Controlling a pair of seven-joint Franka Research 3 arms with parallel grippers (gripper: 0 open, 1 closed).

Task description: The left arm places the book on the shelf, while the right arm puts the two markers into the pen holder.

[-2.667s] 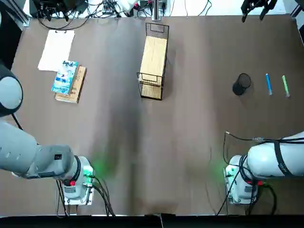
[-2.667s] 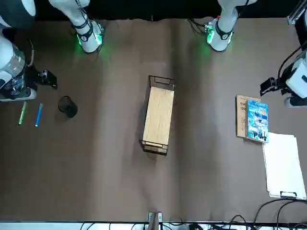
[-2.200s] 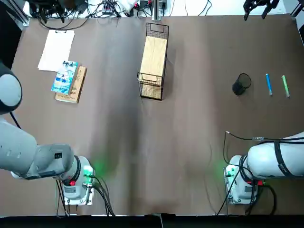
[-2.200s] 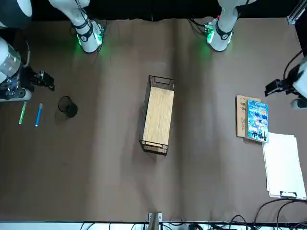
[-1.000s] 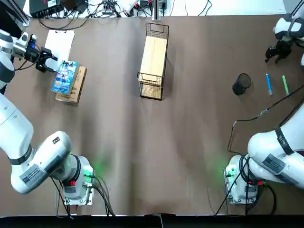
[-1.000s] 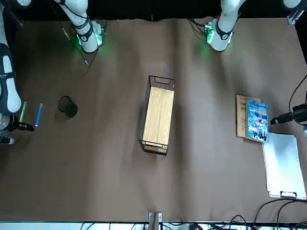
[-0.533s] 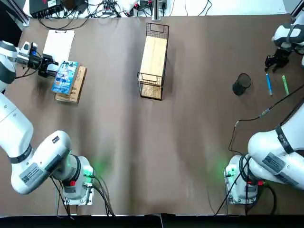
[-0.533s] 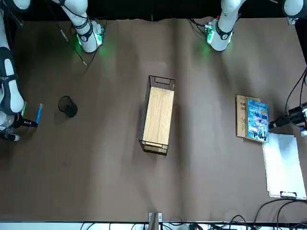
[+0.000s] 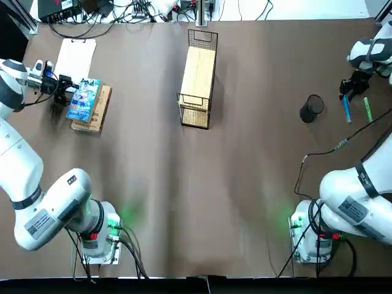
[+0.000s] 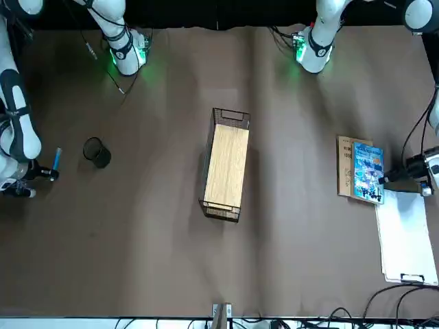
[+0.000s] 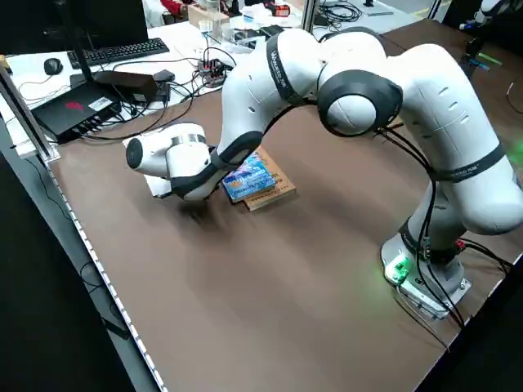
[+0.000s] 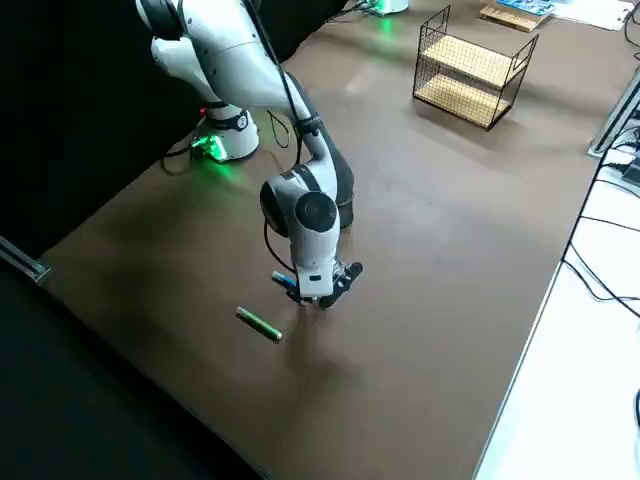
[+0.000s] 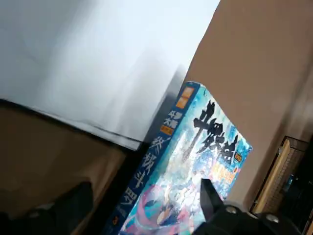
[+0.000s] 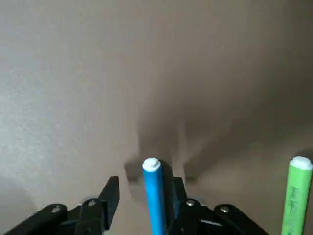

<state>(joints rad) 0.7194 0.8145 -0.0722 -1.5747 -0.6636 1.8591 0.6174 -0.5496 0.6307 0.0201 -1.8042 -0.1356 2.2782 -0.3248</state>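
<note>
Where we look left of the one shelf (image 9: 198, 73), the left gripper (image 13: 146, 193) spreads near two books (image 9: 84, 101); right of it, the right gripper (image 14: 146, 182) spreads over one of two markers (image 14: 155, 200).

Between the open fingers of the right gripper (image 14: 144, 188), matt black with small shiny metal screws, the blue marker (image 14: 154, 196) looks like smooth plastic with a white end, as does the green marker (image 14: 296, 196) just beside that gripper. At the left gripper (image 13: 146, 200), also matt black, the book (image 13: 181, 166) has a smooth, glossy printed paper cover, near a matt white paper sheet (image 13: 98, 58). Well apart from both grippers, the shelf (image 9: 197, 79) pairs black metal wire mesh with smooth, pale, grained wood.
</note>
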